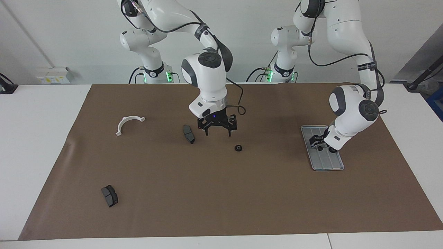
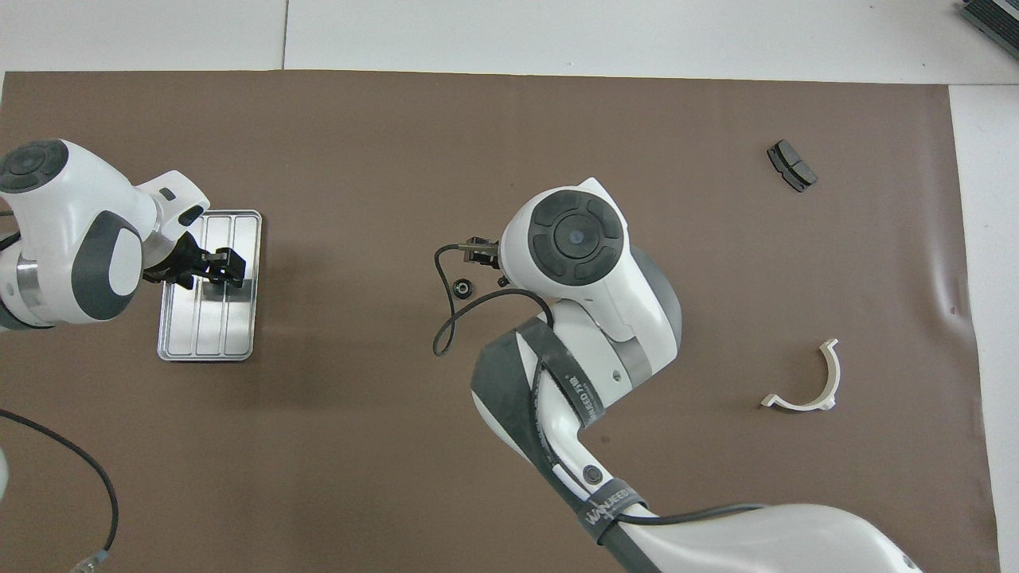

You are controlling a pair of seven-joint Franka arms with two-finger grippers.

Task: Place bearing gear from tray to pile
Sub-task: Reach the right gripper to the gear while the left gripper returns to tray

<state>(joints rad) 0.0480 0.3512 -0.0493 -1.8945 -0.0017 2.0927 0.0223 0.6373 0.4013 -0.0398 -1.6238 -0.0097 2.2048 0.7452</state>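
Facing view: black gears (image 1: 320, 148) on tray (image 1: 327, 162) under left jaws, grip unclear; right jaws wide.

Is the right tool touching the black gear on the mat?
Apart. The facing view shows bare mat between the right tool and the gear.

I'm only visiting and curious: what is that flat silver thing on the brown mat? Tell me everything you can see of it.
It is a flat rectangular silver-grey metal tray with rounded corners, a raised rim and lengthwise grooves. It lies flat on the brown mat toward the left arm's end of the table. Two small dark round pieces sit on it, partly hidden. The left gripper is low over its middle; whether it touches the tray cannot be told.
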